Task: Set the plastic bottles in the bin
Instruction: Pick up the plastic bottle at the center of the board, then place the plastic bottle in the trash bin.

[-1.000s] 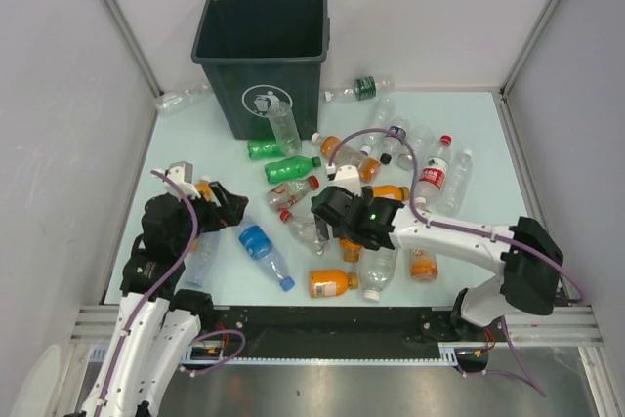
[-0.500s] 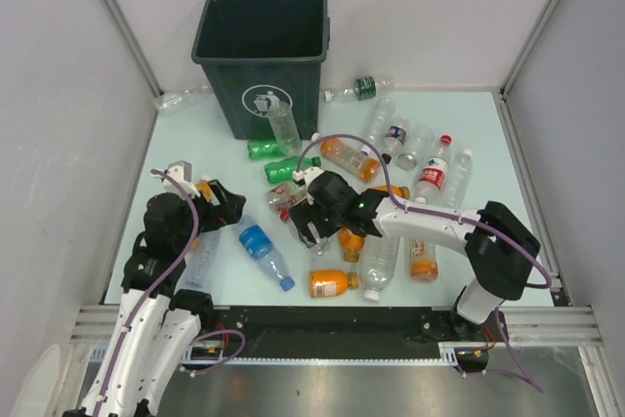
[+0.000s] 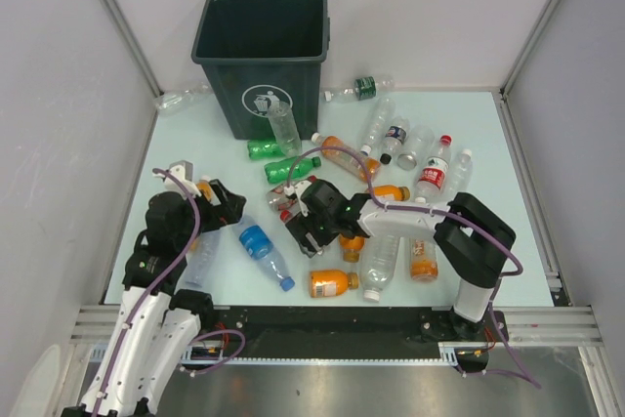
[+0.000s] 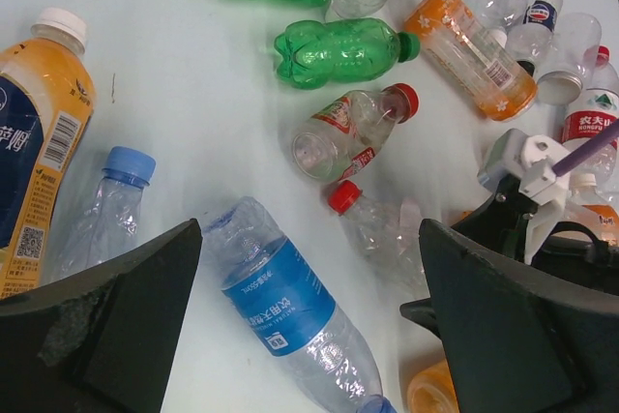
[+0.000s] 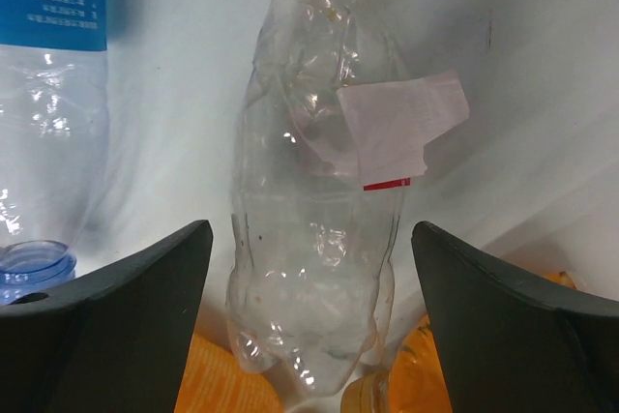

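Hovering low over the counter (image 3: 195, 144), the right hand (image 5: 308, 258) held its jaws wide apart on either side of a crushed clear bottle (image 5: 309, 142) with a red cap, which lay between them unclamped. The left hand (image 4: 309, 239) hung with its jaws apart as well, above a blue-labelled bottle (image 4: 280, 302) near the counter's left side. The other bottles (image 3: 291, 167) lay scattered over the counter before the bin (image 3: 262, 46), which stood upright at the far edge.
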### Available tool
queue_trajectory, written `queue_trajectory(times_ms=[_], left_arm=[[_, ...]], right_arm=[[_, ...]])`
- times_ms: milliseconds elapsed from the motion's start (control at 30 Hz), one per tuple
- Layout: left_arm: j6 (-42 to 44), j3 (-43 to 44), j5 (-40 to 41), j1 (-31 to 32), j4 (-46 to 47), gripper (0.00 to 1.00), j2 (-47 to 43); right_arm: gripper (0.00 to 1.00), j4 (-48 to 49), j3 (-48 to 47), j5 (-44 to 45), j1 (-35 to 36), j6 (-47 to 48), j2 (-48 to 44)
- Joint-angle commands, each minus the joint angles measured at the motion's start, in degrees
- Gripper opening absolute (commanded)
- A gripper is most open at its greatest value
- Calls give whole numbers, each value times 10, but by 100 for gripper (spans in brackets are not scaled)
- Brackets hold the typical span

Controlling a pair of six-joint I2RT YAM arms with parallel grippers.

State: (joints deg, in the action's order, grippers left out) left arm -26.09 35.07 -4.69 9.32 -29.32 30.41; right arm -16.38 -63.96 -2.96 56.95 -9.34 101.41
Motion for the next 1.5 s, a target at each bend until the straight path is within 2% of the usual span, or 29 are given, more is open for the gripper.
queue_trajectory(times_ms=[0, 133, 233, 267, 367, 500, 700, 833, 1000, 1300, 1467], left_arm=[[-6, -3, 10, 3, 13, 100, -9], [-8, 0, 13, 3, 9, 100, -6], [-8, 2, 14, 3, 6, 100, -2], [-8, 3, 14, 3, 5, 100, -1], [-9, 4, 30, 3, 1, 100, -3], [-12, 4, 43, 3, -1, 100, -26], [-16, -1, 45, 3, 1, 100, -45], [-15, 2, 45, 3, -1, 100, -41], [-13, 3, 45, 3, -1, 100, -38], [-13, 2, 37, 3, 1, 100, -42], [-12, 1, 31, 3, 2, 100, -33]], right_arm=[[88, 14, -5, 16, 11, 21, 9], [77, 21, -5, 24, 13, 23, 10], [57, 21, -5, 26, 16, 26, -1], [46, 21, -5, 28, 18, 27, -8], [32, 14, -5, 27, 23, 35, -31], [20, -1, -5, 29, 26, 41, -69], [18, 4, -5, 46, 28, 41, -159], [18, 48, -9, 44, 23, 59, -236], [13, 98, -45, 55, 3, 87, -270], [15, 187, -163, 46, -62, 127, -209], [14, 309, -186, 78, -95, 121, -158]])
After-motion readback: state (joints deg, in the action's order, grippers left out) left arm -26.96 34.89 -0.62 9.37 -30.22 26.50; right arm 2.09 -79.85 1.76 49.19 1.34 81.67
